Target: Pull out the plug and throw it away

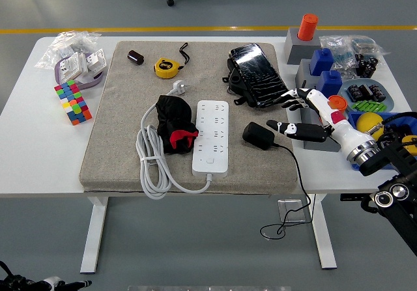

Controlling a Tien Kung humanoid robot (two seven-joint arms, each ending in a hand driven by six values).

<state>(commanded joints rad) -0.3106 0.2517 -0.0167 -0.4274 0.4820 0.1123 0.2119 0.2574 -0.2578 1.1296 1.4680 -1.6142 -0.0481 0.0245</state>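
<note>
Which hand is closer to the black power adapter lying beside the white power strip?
Right. The right hand, fingers spread and empty, hovers just right of the black power adapter on the grey mat. The left hand is only partly in view.

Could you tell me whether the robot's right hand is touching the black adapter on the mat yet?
Apart. The head view shows bare mat between the right hand and the adapter; the fingers are spread and hold nothing.
</note>
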